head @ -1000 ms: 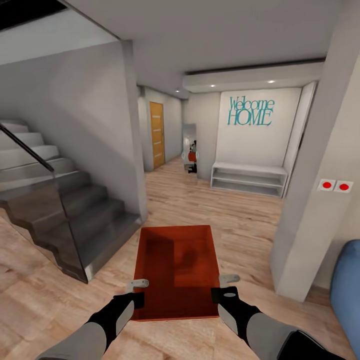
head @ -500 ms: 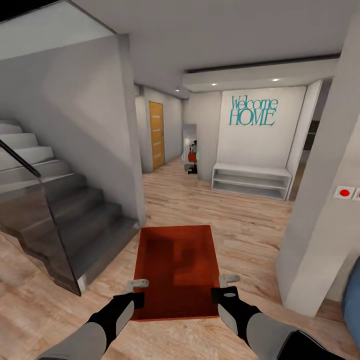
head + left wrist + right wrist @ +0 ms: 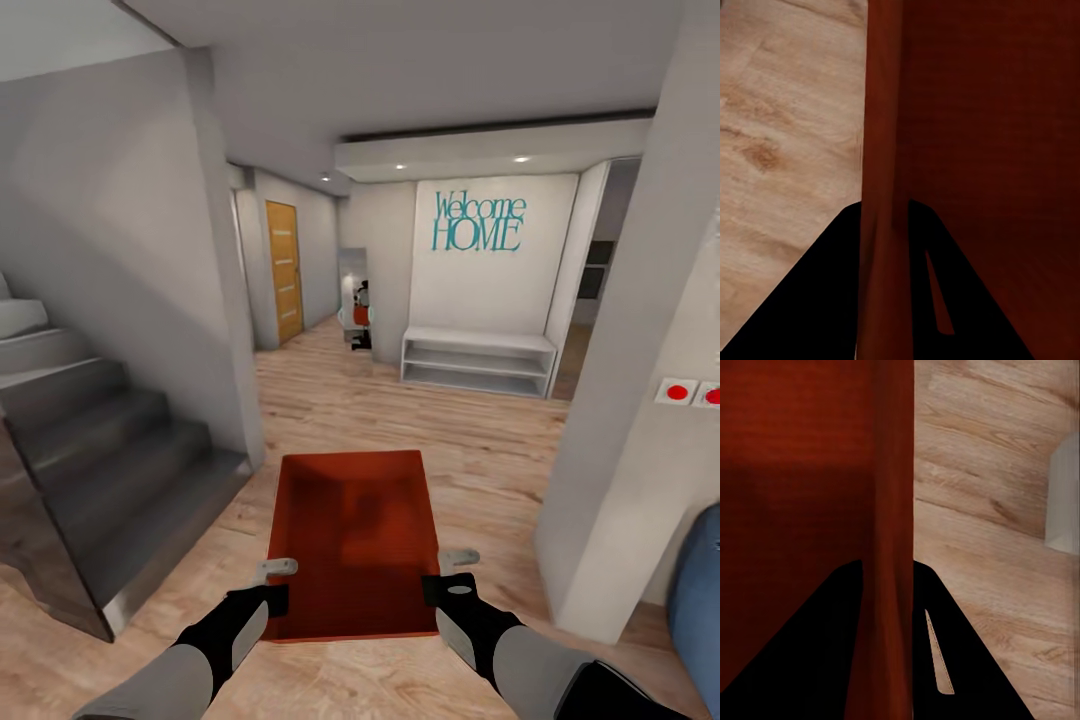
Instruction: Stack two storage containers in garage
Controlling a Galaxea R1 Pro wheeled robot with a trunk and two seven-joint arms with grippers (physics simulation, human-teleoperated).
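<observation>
Storage container [image 3: 355, 540]: one orange-red open bin, held level in front of the trunk above the wood plank floor [image 3: 480, 440], long side pointing ahead.
Left gripper [image 3: 272, 580]: fingers are clamped over the container's left wall near its close corner; in the left wrist view the wall [image 3: 881, 187] is seen pinched between the two dark fingers [image 3: 810, 300].
Right gripper [image 3: 450, 568]: fingers are clenched on the right wall in the same way; in the right wrist view the wall [image 3: 894, 547] is seen between the fingers [image 3: 967, 660].
Surroundings: grey staircase [image 3: 90, 450] at left; wooden door [image 3: 285, 270] down the hall; white bench shelf [image 3: 478, 362] under teal "Welcome HOME" lettering [image 3: 478, 222]; white pillar [image 3: 640, 400] with red buttons [image 3: 677, 391] at right; blue sofa edge [image 3: 698, 590] at far right
</observation>
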